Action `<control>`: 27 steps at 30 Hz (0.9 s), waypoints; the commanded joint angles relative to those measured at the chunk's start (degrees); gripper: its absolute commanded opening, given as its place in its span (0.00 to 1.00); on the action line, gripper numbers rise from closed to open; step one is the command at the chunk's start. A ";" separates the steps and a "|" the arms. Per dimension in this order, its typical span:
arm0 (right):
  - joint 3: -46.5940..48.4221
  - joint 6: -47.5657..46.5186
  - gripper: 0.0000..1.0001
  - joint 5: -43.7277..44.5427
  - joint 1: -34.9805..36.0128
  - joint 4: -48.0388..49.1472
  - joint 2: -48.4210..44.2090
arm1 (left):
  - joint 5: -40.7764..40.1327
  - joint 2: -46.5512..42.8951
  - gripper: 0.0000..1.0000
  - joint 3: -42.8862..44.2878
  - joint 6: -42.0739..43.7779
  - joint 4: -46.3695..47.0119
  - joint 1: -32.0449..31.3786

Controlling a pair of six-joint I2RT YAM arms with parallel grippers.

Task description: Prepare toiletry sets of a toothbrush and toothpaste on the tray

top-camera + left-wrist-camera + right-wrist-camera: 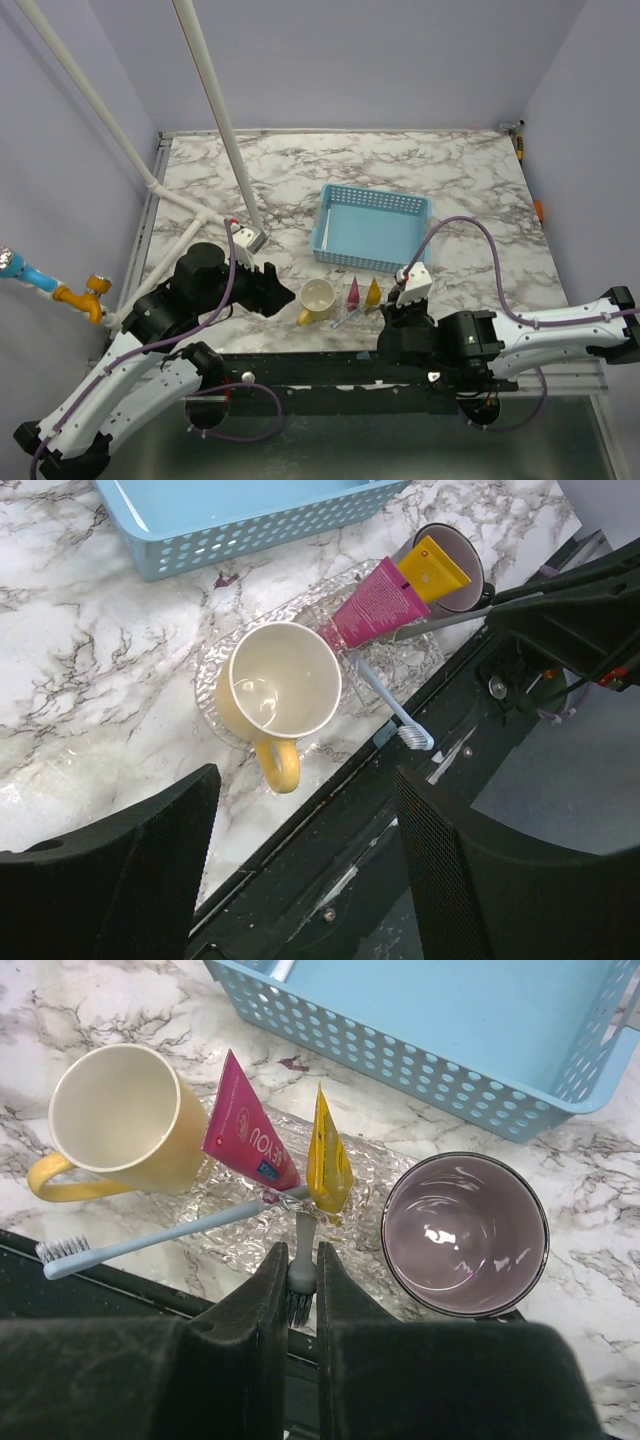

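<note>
A: Top view, contents?
B: Marble table (450,170). Blue basket (375,193) at centre. Below it, in a row: yellow mug (318,297), pink tube (353,292), yellow tube (374,290). Left gripper (285,294) is just left of the mug. Right gripper (395,308) is at the lower right of the yellow tube.

A: Left wrist view?
B: Left gripper jaws are wide apart with nothing between them. A clear tray (212,685) at centre bears the mug, upright, and both tubes at upper right. Pale blue brush (380,692) slants off the tray, bristles over the black table edge. Purple mug (465,590) is behind the tubes.

A: Right wrist view?
B: Right gripper, bottom centre, is clamped on the grey brush (302,1250). The brush's far tip meets the tray between the two tube caps. The blue brush lies lower left. The purple mug is right of the tray; whether they touch, I cannot tell.
</note>
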 commanded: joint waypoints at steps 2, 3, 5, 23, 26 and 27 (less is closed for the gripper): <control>-1.30 2.65 0.00 3.37 0.31 2.88 0.17 | 1.52 0.22 0.70 -0.60 0.47 0.98 0.50; -1.51 2.53 0.00 3.36 0.34 3.20 0.16 | 1.52 0.24 0.70 -0.60 0.47 0.98 0.55; -1.83 2.77 0.00 3.45 0.32 3.56 0.29 | 1.52 0.09 0.70 -0.60 0.47 1.05 0.63; -0.92 2.71 0.29 3.58 0.32 2.09 3.15 | 1.68 0.27 0.70 -0.69 0.56 1.03 0.90; -0.62 2.42 0.30 3.44 0.33 1.99 2.83 | 1.70 0.18 0.70 -0.69 0.56 1.05 0.97; -0.55 2.42 0.30 3.49 0.32 1.91 2.70 | 1.70 0.21 0.70 -0.69 0.56 1.06 1.03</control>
